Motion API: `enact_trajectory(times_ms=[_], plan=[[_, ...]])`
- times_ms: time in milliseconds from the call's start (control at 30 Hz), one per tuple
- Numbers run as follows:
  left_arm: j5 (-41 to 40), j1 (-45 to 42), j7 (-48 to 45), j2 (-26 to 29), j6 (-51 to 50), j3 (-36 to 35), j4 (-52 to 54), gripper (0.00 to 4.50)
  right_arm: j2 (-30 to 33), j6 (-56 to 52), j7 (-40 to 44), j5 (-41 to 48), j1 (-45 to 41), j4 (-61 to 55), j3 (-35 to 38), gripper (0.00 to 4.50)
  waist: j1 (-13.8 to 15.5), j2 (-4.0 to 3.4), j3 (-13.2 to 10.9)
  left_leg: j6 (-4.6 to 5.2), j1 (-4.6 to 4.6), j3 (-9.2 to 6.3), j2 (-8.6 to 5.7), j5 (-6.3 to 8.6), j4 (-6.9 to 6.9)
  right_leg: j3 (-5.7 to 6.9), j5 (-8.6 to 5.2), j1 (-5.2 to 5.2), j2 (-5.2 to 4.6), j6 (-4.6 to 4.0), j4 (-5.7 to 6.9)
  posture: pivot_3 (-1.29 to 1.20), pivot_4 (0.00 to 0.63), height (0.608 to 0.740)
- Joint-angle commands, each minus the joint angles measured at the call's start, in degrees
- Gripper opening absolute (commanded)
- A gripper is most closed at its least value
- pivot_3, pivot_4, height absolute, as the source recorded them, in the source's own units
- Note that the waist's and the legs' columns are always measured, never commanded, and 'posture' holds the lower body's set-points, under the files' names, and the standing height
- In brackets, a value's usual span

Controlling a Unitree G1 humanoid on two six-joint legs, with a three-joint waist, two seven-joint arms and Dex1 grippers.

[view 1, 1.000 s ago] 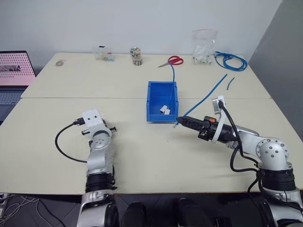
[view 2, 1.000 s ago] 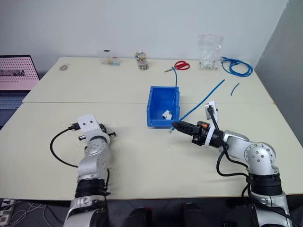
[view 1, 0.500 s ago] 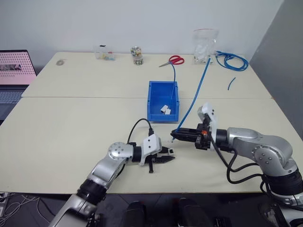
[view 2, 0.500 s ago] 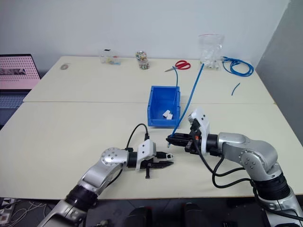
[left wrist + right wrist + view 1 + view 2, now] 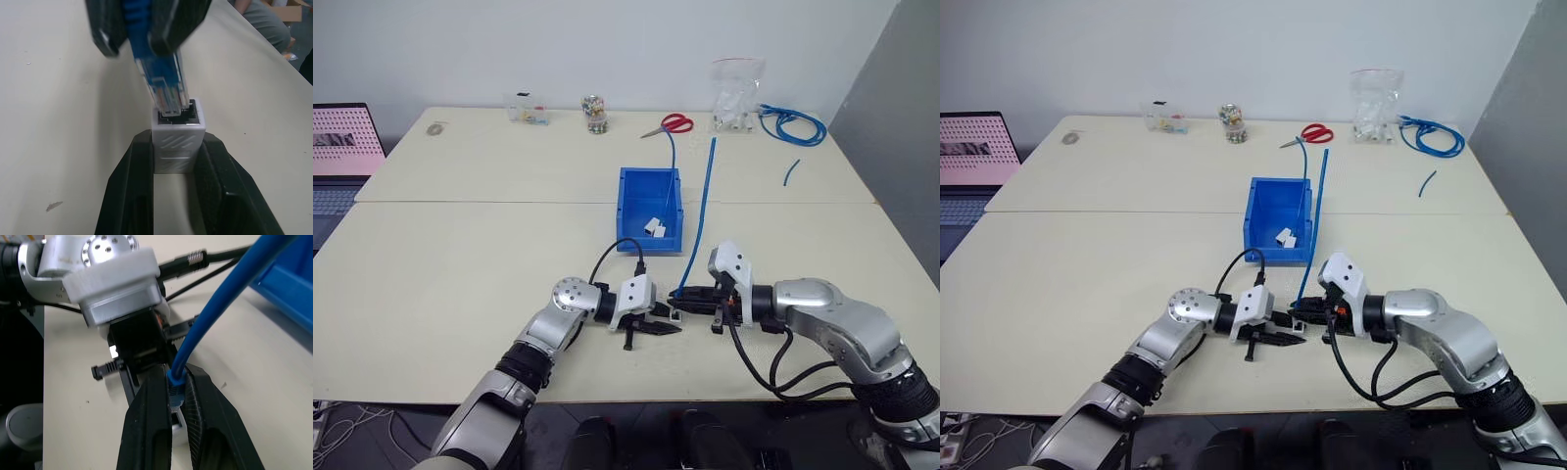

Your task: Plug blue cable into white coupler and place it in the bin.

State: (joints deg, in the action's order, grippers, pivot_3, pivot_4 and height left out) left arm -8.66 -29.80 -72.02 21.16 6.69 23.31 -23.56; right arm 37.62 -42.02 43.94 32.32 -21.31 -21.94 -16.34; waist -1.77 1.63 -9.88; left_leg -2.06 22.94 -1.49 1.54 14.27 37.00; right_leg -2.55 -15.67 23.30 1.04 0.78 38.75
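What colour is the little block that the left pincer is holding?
White, with a dark socket opening. The white coupler, gripped by the left pincer, shows best in the left wrist view.

Both grippers (image 5: 668, 325) (image 5: 680, 303) clamped (tips held apart by the coupler and the cable)

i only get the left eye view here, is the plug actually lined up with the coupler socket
Observer: From the left wrist, the clear plug sits right at the mouth of the white coupler, tilted a little and not seated.
Operator: is the coupler held square
Observer: Yes. The left gripper has one finger on each side of it, socket facing the plug.
Operator: and the cable grip
Observer: From the right wrist, the right gripper pinches the blue cable just behind the plug.
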Motion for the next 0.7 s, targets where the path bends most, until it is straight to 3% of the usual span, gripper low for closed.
enact_trajectory(times_ms=[33, 700], plan=[[0.2, 1.0, -0.4, 0.3, 0.0, -1.0, 0.9, 0.79, 0.6, 1.6, 2.4, -1.3, 0.2, -0.6, 0.7, 0.11, 0.0, 0.0, 0.0, 0.0, 0.0, 0.0, 0.0, 0.0, 0.0, 0.01, 0.0, 0.0, 0.0, 0.0, 0.0, 0.0, 0.15, 0.74], [0.0, 1.6, 0.2, -0.2, -2.3, -2.2, 2.9, 0.79, -1.5, 6.4, 5.1, -9.4, 2.2, 2.7, -2.6, 0.11, -0.1, -0.01, 0.0, 0.0, -0.11, -0.01, 0.0, 0.0, 0.02, -0.01, 0.0, -0.02, 0.09, -0.01, 0.14, 0.0, 0.15, 0.74]])
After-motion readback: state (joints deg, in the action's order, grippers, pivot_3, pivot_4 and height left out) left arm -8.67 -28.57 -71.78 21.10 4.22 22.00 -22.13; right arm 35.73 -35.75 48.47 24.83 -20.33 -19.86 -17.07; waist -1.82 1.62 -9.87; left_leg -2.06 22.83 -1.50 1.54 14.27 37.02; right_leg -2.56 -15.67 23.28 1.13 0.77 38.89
